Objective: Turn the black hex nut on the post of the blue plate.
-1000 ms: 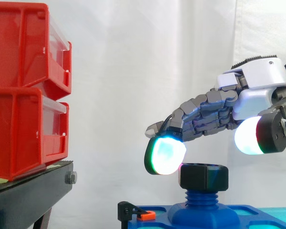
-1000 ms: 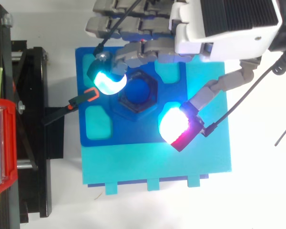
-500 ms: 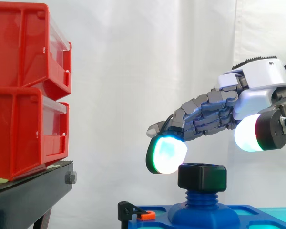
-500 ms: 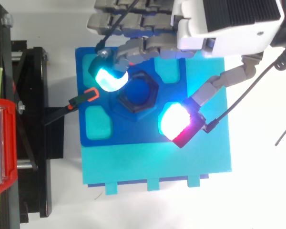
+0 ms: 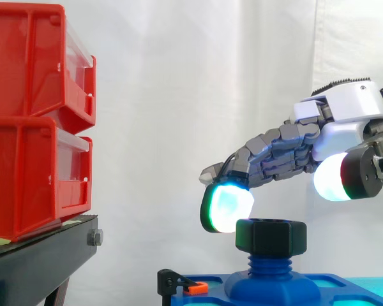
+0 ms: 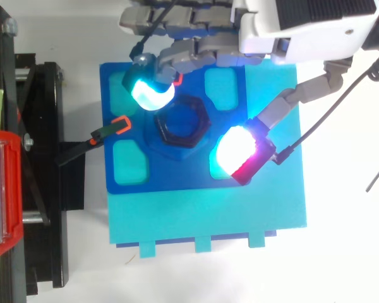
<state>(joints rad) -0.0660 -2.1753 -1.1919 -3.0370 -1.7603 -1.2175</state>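
The black hex nut (image 5: 270,236) is sitting on the post (image 5: 270,263) of the blue plate (image 6: 177,180). The hand (image 5: 345,115) is hovering over the nut with its fingers (image 6: 151,93) and thumb (image 6: 237,150) spreading wide apart, gripping nothing. One glowing pad is hanging just beside the nut's rim. Left of the nut, red bins (image 5: 32,115) are standing stacked on a black stand (image 5: 45,261), before a white curtain (image 5: 179,95).

No legible txt, nos., labels or signs in either view.
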